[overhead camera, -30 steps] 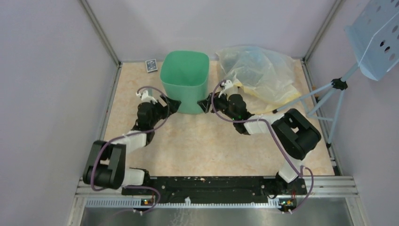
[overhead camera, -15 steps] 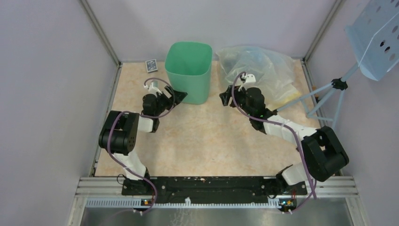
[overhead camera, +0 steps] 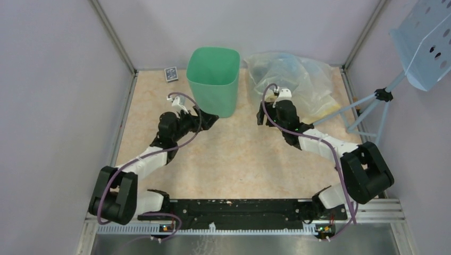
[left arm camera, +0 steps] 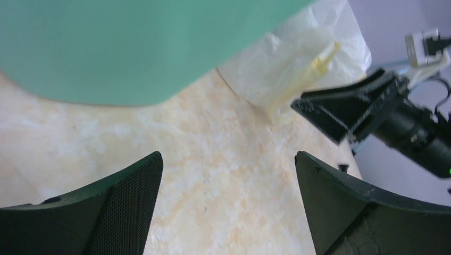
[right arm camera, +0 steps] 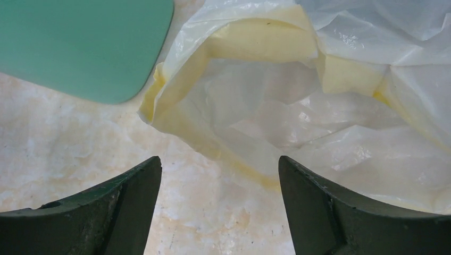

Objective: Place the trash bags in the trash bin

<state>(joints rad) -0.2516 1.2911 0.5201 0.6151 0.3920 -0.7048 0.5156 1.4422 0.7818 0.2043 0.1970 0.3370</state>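
The mint-green trash bin [overhead camera: 213,79] stands upright at the back middle of the table; its wall also shows in the left wrist view [left arm camera: 133,48] and in the right wrist view [right arm camera: 80,42]. No black trash bag is in view. My left gripper [overhead camera: 210,119] is open and empty, raised over the table just in front of the bin's left front corner [left arm camera: 228,202]. My right gripper [overhead camera: 261,114] is open and empty to the right of the bin, facing the front edge of the clear and yellowish plastic bags [right arm camera: 219,202].
A heap of clear and yellowish translucent bags [overhead camera: 292,79] lies at the back right, right of the bin [right arm camera: 298,95]. A small dark box [overhead camera: 170,74] lies at the back left. A tripod [overhead camera: 372,101] with a perforated blue panel [overhead camera: 425,42] stands at the right wall.
The bin has shifted slightly back and right, and both grippers have come off its sides. The left gripper has risen in front of it. The right gripper has turned toward the clear bags.
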